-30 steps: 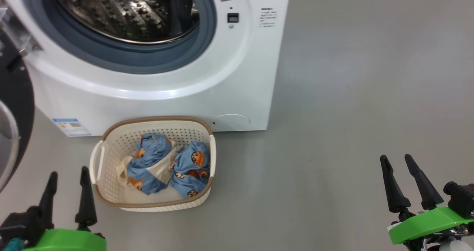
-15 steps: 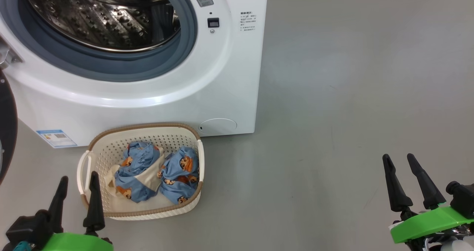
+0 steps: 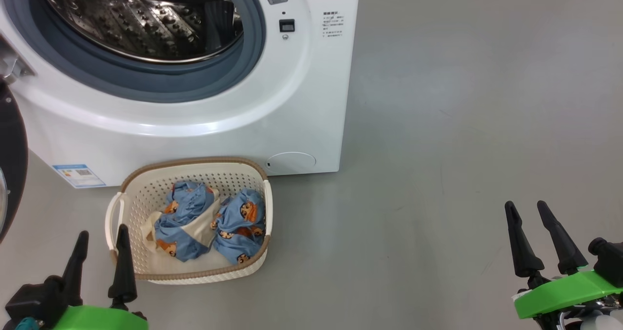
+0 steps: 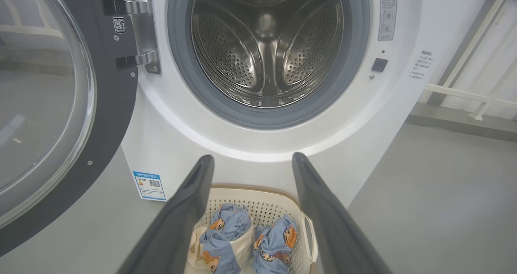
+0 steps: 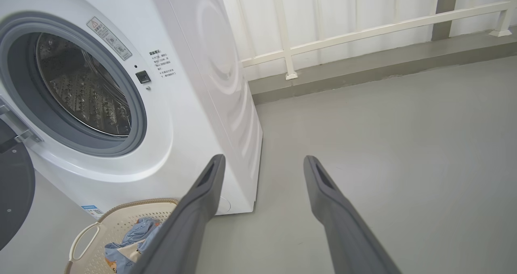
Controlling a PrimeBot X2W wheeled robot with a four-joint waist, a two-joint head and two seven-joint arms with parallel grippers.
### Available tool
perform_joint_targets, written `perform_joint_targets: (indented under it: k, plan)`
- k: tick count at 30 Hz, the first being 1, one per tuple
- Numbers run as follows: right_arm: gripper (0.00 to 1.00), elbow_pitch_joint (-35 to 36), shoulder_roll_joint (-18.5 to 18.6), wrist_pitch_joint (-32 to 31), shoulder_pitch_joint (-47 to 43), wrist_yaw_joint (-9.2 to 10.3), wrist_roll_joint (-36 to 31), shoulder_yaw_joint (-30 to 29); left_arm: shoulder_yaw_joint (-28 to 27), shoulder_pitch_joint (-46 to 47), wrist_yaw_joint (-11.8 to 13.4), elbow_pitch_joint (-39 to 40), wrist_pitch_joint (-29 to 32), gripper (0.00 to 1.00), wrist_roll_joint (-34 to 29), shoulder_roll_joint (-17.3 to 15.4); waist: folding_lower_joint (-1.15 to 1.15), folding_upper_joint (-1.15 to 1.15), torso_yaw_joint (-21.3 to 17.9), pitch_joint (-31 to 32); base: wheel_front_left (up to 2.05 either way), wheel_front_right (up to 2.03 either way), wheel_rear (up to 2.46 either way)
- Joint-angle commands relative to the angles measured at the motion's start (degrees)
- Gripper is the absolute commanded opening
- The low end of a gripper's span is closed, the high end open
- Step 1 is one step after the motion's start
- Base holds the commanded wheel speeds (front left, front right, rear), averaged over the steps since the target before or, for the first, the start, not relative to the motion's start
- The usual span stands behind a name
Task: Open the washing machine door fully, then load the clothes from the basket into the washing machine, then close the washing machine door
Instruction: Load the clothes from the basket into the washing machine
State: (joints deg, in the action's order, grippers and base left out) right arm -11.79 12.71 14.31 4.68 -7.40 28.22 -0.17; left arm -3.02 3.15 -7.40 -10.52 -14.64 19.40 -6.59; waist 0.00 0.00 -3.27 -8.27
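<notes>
washing machine door (image 3: 13,174): glossy black ring, swung open left of the basket (image 3: 192,160) | left gripper (image 3: 102,229): jaws spread, empty, by basket's near-left corner | clothes (image 3: 241,223): two crumpled blue printed bundles — inside the perforated cream basket | washing machine (image 3: 311,116): white, dimpled steel drum (image 3: 141,23), behind basket | right gripper (image 3: 525,204): jaws spread, empty, well right of basket
</notes>
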Motion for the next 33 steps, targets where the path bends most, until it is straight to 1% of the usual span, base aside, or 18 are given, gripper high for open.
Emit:
perform_joint_targets:
  k: [1, 7, 16, 20, 33]
  plan:
    - [1.0, 1.54, 0.61, 0.69, 0.04, -0.09, -0.6, 0.96, -1.69, 0.93, -0.09, 1.42, -0.36, 1.0, 0.5, -1.47, 0.0, 0.0, 0.09, -0.09, 0.03, -0.11, 0.08]
    - [1.0, 1.77, 0.55, 0.69, 0.42, -0.09, -0.68, 1.04, -1.19, 1.65, -0.09, 1.61, -0.36, 1.0, 0.67, -2.03, 0.0, 0.0, 0.42, -0.78, 0.27, -0.82, 0.55]
    - [1.0, 1.75, 0.45, 0.69, 0.98, -0.09, -0.66, 1.08, -1.34, 2.34, -0.09, 1.56, -0.36, 1.0, 0.94, -2.17, 0.0, 0.0, 0.49, -1.59, 0.78, -1.73, 0.95]
    - [1.0, 1.8, 0.29, 0.69, 1.18, -0.09, -0.69, 1.26, -1.48, 2.66, -0.09, 1.28, -0.36, 1.0, 0.35, -2.01, 0.0, 0.0, 0.4, -1.81, 0.64, -1.21, 0.57]
    - [1.0, 1.9, -0.06, 0.69, 1.79, -0.09, -0.59, 1.58, -0.08, 3.31, -0.09, 0.46, -0.36, 1.0, 0.0, -1.85, 0.0, 0.0, 0.28, -3.05, 0.11, -0.13, 0.02]
